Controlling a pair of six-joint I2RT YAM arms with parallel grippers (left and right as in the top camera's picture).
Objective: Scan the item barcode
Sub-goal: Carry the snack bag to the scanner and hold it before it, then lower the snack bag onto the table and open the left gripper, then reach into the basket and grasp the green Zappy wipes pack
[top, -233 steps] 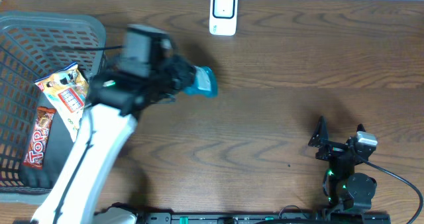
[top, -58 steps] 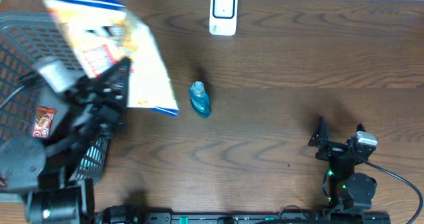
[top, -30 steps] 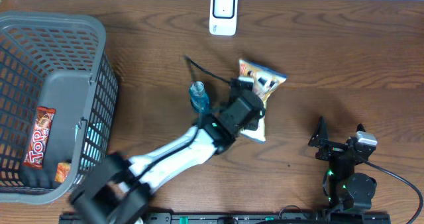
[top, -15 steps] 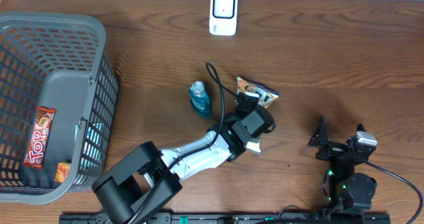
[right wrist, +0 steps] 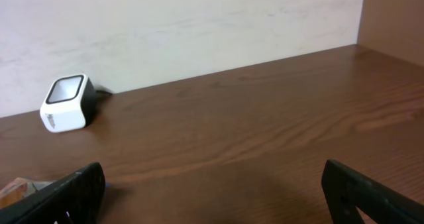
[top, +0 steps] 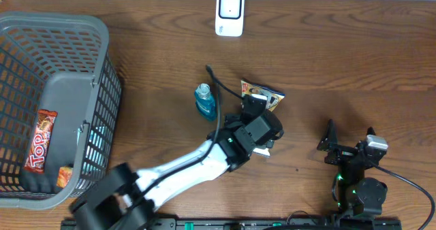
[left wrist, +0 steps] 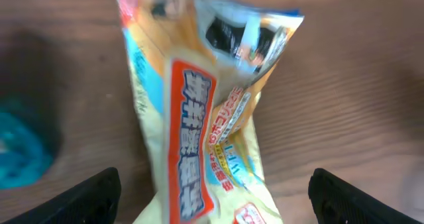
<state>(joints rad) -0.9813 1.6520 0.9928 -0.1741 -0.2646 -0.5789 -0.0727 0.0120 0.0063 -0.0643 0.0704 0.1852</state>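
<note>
Standing wide apart, the left jaws flank the snack packet (left wrist: pixel 199 118), which lies blurred on the tabletop (top: pixel 354 60), its lower end cut off and largely hidden overhead beneath the wrist. The right jaws gape empty. Dark wood grain meets a pale wall (right wrist: pixel 199 18) behind the scanner (top: pixel 229 13).

We see soft, even light on the table (top: pixel 354 60), with only faint shadows. In the left wrist view the snack bag (left wrist: pixel 199 118) is blurred and the blue bottle (left wrist: pixel 16 151) is fully out of focus; the right wrist view is sharp.
</note>
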